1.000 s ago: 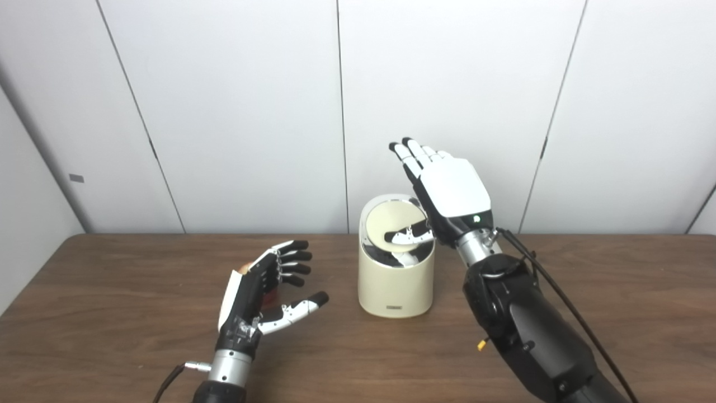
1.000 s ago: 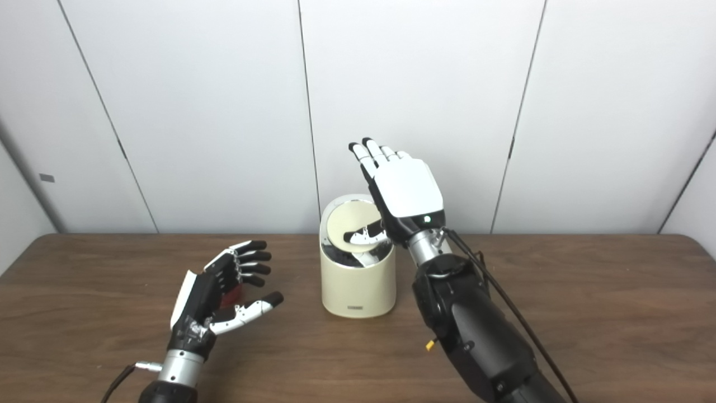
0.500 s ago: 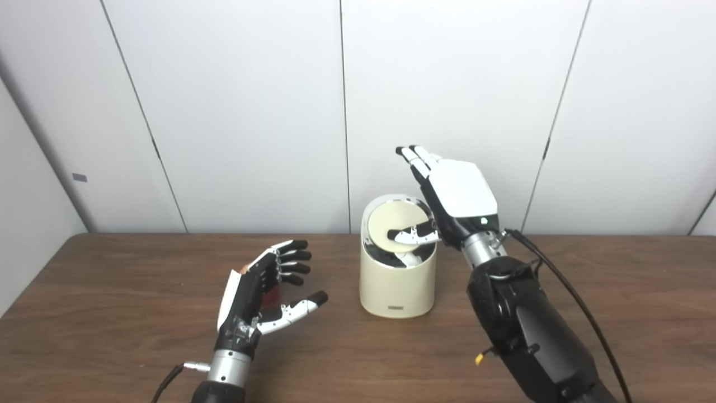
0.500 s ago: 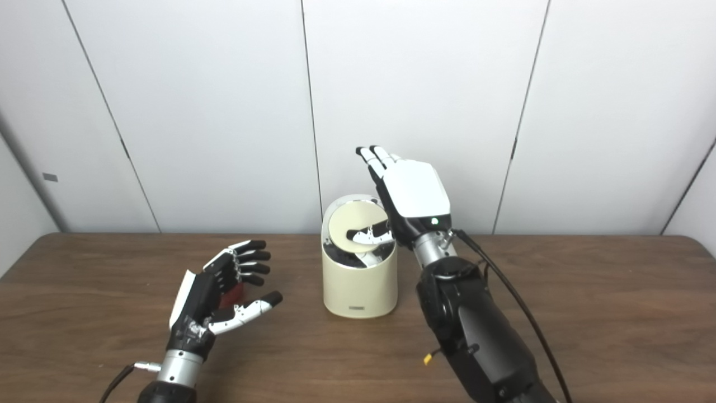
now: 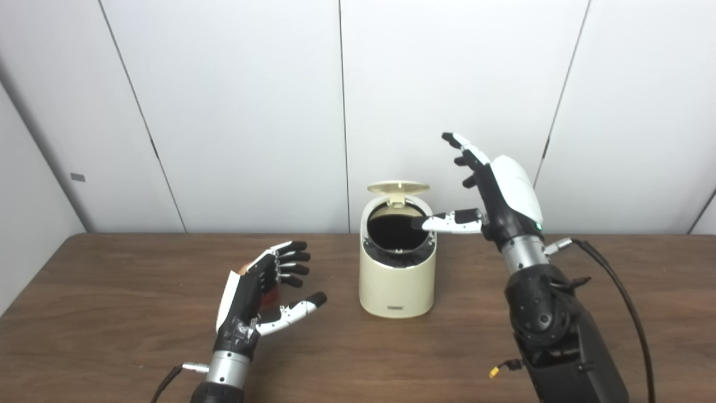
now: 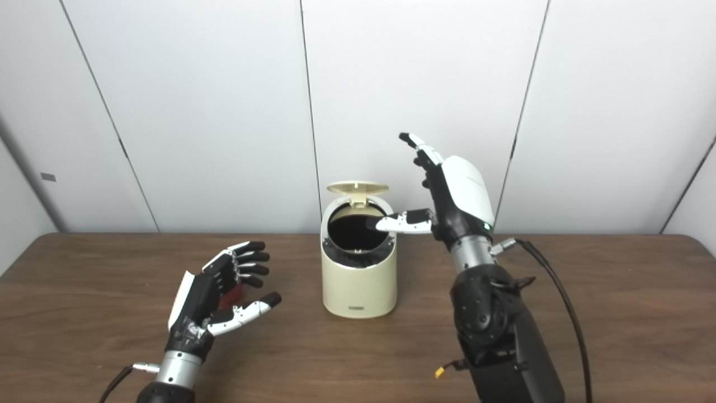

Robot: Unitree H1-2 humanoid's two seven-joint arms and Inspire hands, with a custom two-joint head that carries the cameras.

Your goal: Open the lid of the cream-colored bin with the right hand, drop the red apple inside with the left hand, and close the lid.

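Standing on the table (image 5: pixel 112 313), bin (image 5: pixel 397 280) with lid (image 5: pixel 397 187) flipped up. Right hand (image 5: pixel 498 190) spread, empty, thumb over the rim. Left hand (image 5: pixel 260 291) open beside the apple (image 6: pixel 230 295), mostly hidden; contact unclear.

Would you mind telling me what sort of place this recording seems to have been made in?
Probably a robotics lab or test room, not a home: plain white wall panels, a wooden table holding just an apple and a cream-colored bin with its lid up, and cables trailing from each robot hand's arm.
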